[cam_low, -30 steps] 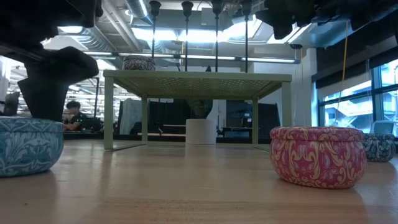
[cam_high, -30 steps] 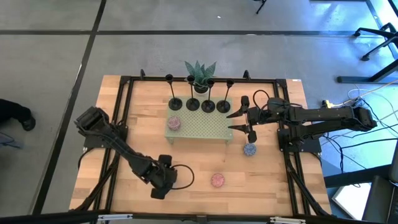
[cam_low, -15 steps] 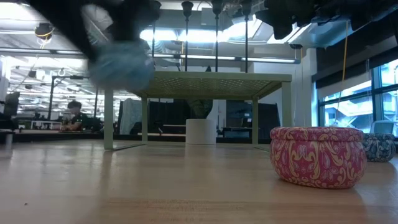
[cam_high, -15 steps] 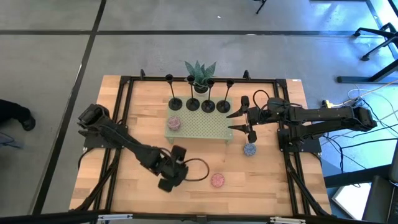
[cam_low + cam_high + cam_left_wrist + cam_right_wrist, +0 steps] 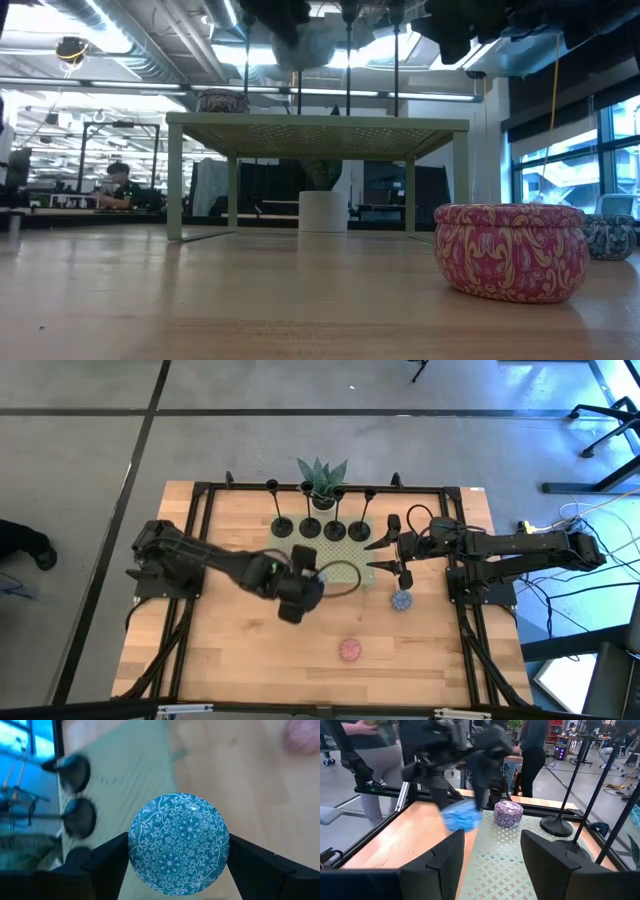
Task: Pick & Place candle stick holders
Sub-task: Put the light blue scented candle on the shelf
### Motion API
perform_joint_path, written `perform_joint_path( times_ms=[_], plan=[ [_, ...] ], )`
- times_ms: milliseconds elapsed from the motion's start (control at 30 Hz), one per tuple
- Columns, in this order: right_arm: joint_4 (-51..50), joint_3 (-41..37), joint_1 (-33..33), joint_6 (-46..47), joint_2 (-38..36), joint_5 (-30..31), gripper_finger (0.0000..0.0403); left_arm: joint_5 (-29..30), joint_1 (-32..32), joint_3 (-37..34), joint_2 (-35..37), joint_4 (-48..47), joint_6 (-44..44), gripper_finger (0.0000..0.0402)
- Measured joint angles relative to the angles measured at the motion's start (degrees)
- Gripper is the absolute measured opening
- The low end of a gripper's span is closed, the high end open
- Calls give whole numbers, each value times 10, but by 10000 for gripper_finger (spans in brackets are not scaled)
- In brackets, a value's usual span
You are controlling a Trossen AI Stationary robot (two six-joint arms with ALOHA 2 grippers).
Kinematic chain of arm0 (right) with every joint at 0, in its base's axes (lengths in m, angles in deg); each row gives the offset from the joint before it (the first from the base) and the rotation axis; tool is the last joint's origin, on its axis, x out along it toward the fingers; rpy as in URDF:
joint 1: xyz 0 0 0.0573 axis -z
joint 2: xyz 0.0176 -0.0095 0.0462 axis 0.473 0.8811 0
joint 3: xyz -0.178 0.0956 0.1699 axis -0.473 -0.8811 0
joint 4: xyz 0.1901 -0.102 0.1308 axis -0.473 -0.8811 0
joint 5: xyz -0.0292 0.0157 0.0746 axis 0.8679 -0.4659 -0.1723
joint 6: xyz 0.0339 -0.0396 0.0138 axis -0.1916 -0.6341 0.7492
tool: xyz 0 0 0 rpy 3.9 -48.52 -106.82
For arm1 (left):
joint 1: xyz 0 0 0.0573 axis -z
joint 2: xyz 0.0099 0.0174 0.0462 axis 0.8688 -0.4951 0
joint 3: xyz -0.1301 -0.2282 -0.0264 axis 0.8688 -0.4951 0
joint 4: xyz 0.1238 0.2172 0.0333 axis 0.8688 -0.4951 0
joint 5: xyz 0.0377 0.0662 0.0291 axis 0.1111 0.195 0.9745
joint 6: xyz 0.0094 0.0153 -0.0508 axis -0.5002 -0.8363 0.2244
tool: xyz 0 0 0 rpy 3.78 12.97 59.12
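The left gripper (image 5: 178,870) is carrying a teal patterned tin (image 5: 179,843) in wide-spread jaws over the green perforated shelf (image 5: 345,565) – four candle stick holders (image 5: 308,525) standing upright along its far edge, nearer the right gripper (image 5: 385,554), whose half-open jaws are holding nothing.

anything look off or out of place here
Nothing is spilled or toppled. The odd part: the left gripper carries a teal patterned tin instead of a candle stick holder; all four holders stand upright on the green rack.
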Motion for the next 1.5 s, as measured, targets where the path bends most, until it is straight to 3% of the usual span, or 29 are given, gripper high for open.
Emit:
perform_joint_path(
  times_ms=[233, 633, 867, 1500],
  plan=[
    [-1, 0, 0, 1, 0, 0, 199, -46, -69, 0, 0, -50, 0, 298],
    [-2, 0, 0, 20, 0, 0, 199, -107, -133, 1, 0, -68, -30, 298],
    [-2, 0, 0, 21, 0, 0, 199, -146, -148, 1, 0, -70, -30, 298],
    [-15, 0, 0, 21, 0, 0, 199, -155, -148, 1, -1, -68, -66, 298]
  ],
)
